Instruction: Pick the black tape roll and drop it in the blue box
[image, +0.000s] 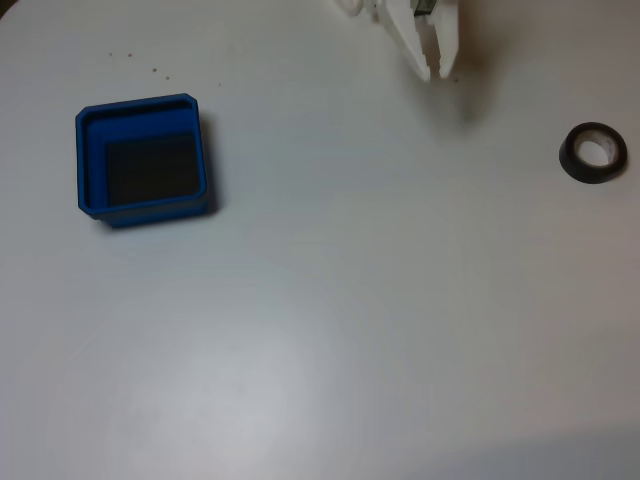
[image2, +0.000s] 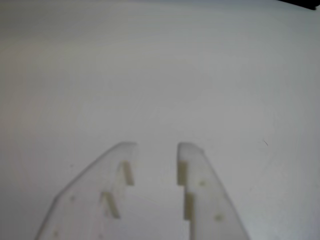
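A white table (image: 330, 330) takes up the whole fixed view, seen from above. In the left part of the frame, a little above the middle, sits a square blue box (image: 89, 165) with low walls, a stepped rim and a dark floor. Nothing lies inside it. A few tiny dark specks dot the table just above the box, toward the upper left.

At the right edge of the frame, about a third of the way down, lies the black tape roll (image: 577, 165). It rests flat on the table, its pale inner core facing up. It is well apart from the box, which is on the opposite side of the frame.

At the top of the frame, right of centre, the white gripper (image: 437, 72) comes in from the top edge, pointing downward and casting a soft shadow to its lower right. It is to the upper left of the tape and clear of it.

In the wrist view, the gripper (image2: 157, 146) rises from the bottom edge as two pale, translucent white fingers (image2: 202, 185). Their tips are spread with a clear gap between them, and nothing is held there. Beyond them is bare white table (image2: 160, 75), with a dark sliver at the top right corner.
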